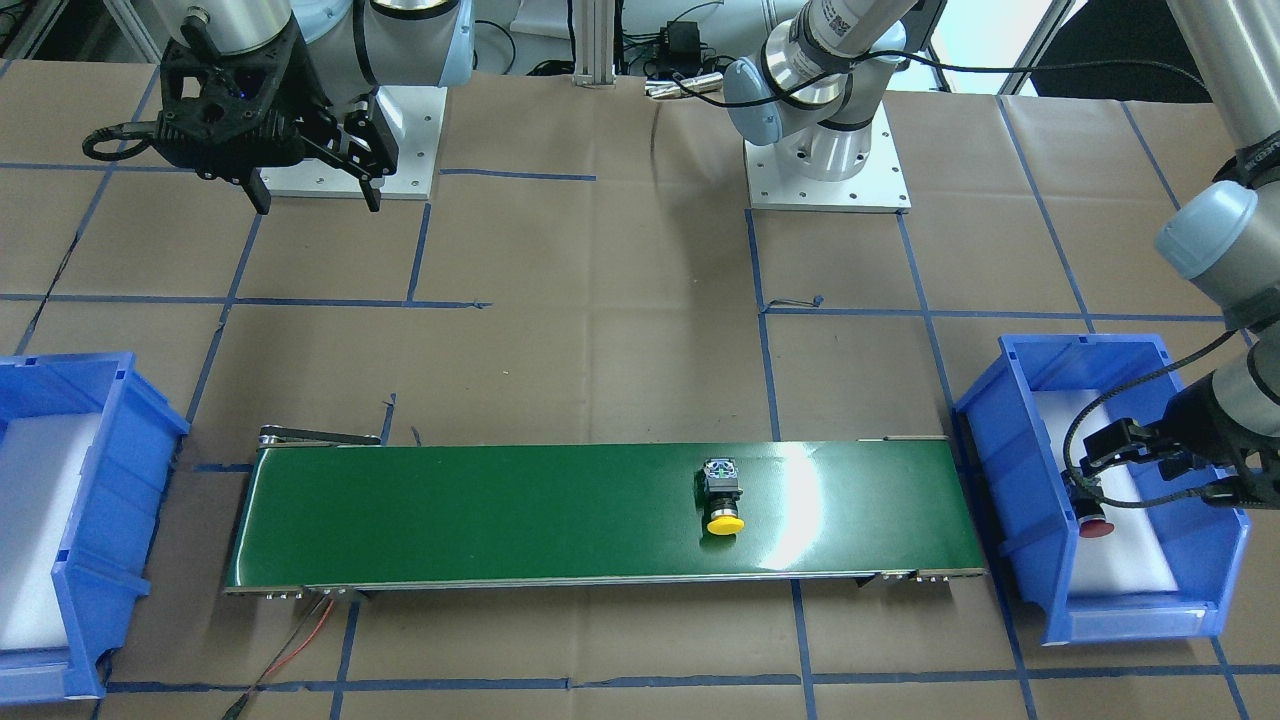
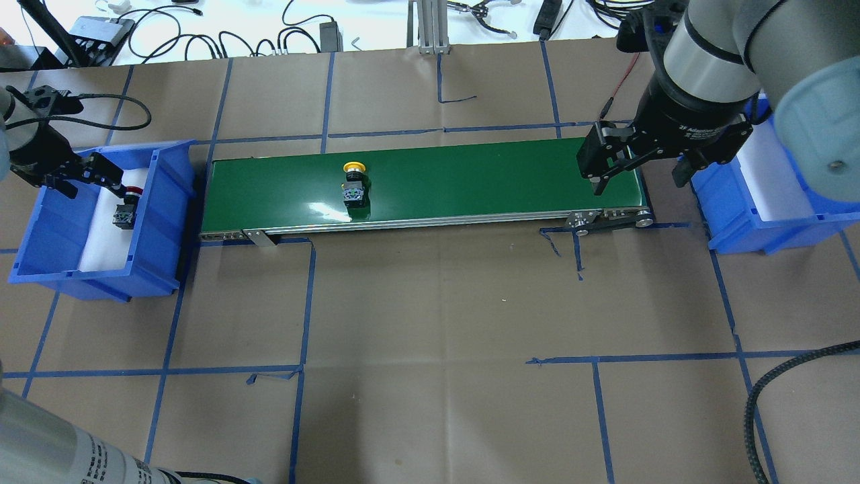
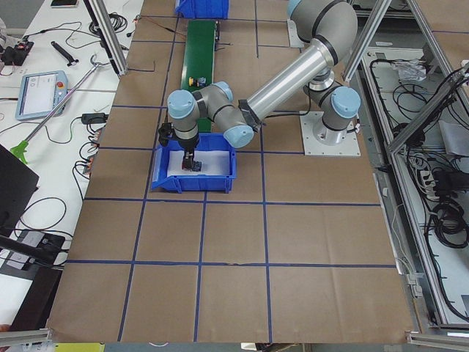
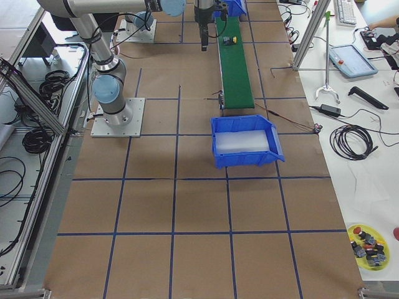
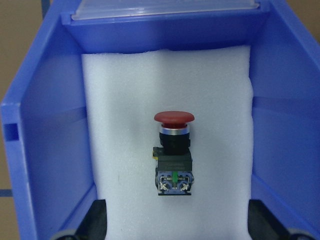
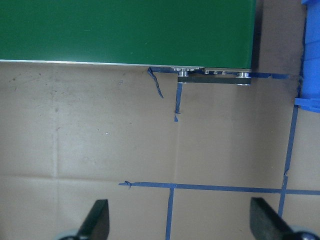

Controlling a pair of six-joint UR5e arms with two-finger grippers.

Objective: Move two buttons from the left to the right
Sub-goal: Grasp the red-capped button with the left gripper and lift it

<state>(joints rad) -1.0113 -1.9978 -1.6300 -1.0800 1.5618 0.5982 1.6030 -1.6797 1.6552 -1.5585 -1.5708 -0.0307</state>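
Left pincer (image 5: 177,212) hung wide, red button (image 5: 173,150) centred beneath for my grab; right pincer (image 6: 177,220), wide, awaited yellow button (image 2: 354,183) downstream.

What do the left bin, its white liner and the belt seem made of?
Left bin: moulded blue plastic, slight sheen. White liner: likely foam, matte, uneven cut edge. Belt: glossy green, probably PVC or rubber; shows lamp glare.

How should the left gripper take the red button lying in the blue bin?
From above, closing on the flat sides of its blocky body: the red button lies on its side on foam, and the round cap could slip.
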